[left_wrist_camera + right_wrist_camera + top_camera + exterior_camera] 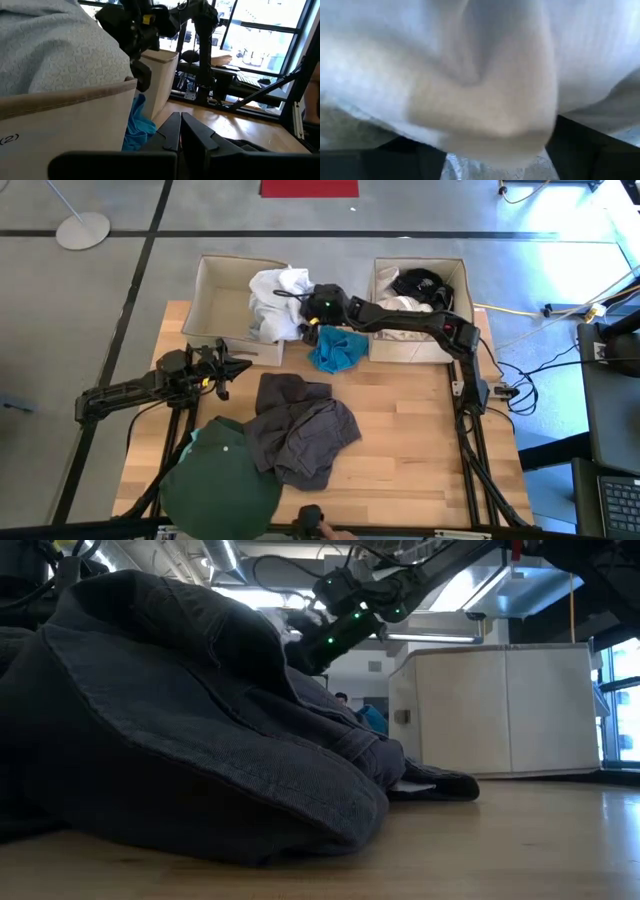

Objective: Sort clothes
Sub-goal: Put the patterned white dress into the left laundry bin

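A white garment (280, 288) lies heaped in the left beige box (222, 288), over pale grey-blue cloth (55, 50). My right gripper (303, 306) hangs over that box's right wall, open, with white cloth (485, 75) bulging between its fingers. A turquoise garment (335, 350) lies on the table against the box fronts. A dark grey garment (300, 425) is spread mid-table and a dark green one (225, 480) lies at the near left. A black garment (420, 282) lies in the right box (452, 280). My left gripper (238, 366) is shut and empty, raised, left of the dark grey garment. My right gripper comes at the white garment from above, slanting from the table's right. Its two fingers (590, 147) stand on either side of a bulge of the cloth (485, 100), which fills the wrist view. I cannot tell whether the fingers touch it.
The two beige boxes stand side by side at the table's far edge. Bare wood (420, 430) lies right of the dark grey garment. The right arm (410, 320) reaches across the front of the right box. In the low view the dark grey garment (180, 710) blocks most of the table.
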You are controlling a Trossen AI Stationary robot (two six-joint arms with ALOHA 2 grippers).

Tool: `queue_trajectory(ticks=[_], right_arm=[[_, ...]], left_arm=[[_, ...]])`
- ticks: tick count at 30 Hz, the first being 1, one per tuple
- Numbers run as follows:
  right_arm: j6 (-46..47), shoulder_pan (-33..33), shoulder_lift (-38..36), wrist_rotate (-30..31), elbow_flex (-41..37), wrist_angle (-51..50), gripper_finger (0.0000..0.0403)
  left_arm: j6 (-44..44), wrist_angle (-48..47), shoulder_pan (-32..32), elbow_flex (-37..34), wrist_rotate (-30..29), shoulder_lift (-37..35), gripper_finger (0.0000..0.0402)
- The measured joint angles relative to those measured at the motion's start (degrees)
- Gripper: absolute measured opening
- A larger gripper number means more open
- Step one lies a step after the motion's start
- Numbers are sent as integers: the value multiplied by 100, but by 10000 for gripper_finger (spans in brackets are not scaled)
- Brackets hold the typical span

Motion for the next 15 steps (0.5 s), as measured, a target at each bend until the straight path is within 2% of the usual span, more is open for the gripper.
queue_trajectory(ticks=[2, 4, 9, 10, 15], right_arm=[[-5, -7, 3, -72, -5, -7, 248], [-5, -7, 1, -76, 1, 33, 194], [-29, -7, -12, -76, 115, -16, 30], [-52, -5, -42, -74, 180, -67, 19], [-120, 38, -126, 114, 859, -173, 29]], left_arm=[[0, -4, -1, 0, 1, 0, 4], [-2, 0, 2, 0, 0, 0, 4], [42, 0, 1, 0, 1, 1, 4], [35, 0, -1, 0, 1, 0, 4], [9, 14, 1, 0, -2, 1, 4]])
